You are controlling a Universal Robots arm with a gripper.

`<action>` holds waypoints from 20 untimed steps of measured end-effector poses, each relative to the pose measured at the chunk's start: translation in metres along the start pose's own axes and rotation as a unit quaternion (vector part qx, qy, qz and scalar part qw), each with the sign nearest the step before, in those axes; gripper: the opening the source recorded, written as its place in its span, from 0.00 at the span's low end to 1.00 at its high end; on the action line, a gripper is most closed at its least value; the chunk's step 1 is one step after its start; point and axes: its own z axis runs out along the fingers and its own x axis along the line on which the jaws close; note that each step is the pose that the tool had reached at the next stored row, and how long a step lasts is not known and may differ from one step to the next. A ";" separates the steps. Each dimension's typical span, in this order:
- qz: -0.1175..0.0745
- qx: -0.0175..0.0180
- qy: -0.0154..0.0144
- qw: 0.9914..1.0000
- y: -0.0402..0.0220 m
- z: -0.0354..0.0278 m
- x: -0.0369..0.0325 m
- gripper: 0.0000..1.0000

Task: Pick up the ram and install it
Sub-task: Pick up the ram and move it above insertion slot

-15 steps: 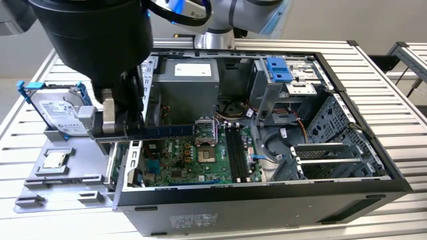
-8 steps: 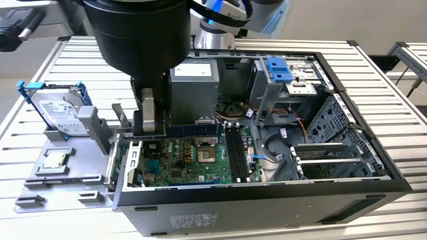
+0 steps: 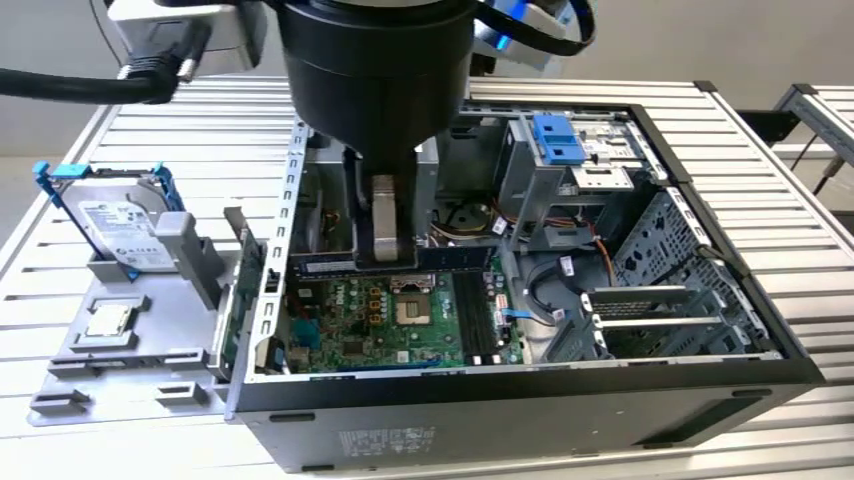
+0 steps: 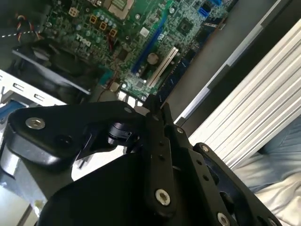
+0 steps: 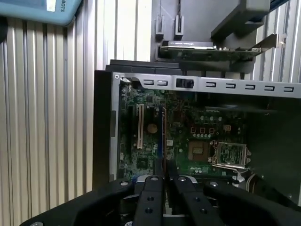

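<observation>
In the exterior view the ram (image 3: 327,264), a long dark thin stick, hangs level inside the open computer case, just above the green motherboard (image 3: 347,325). My gripper (image 3: 387,256) reaches straight down from the big black arm and is shut on the stick's middle. The ram lies crosswise to the dark memory slots (image 3: 474,320), which run beside the processor socket (image 3: 411,305). In both wrist views the fingertips (image 5: 157,175) (image 4: 154,106) stand close together over the board, and the stick itself is hard to make out between them.
The case's walls (image 3: 534,420) and the drive cage with blue clips (image 3: 561,140) ring the work area. On the exterior view's left, a grey tray (image 3: 134,350) holds a hard drive in blue brackets (image 3: 114,225) and a square chip (image 3: 107,320). An expansion card (image 5: 211,49) stands beside the case.
</observation>
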 end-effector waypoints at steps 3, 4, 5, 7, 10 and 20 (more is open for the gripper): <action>0.000 0.000 0.000 1.000 -0.0136 0.0000 0.0003 0.00; 0.000 0.000 0.000 1.000 -0.0181 0.0000 0.0004 0.00; 0.000 0.000 0.000 1.000 -0.0226 0.0000 0.0005 0.00; 0.000 0.000 0.000 1.000 -0.0318 -0.0001 0.0007 0.00; 0.000 0.000 0.000 1.000 -0.0454 -0.0001 0.0010 0.00; 0.000 0.000 0.000 1.000 -0.0910 -0.0002 0.0021 0.00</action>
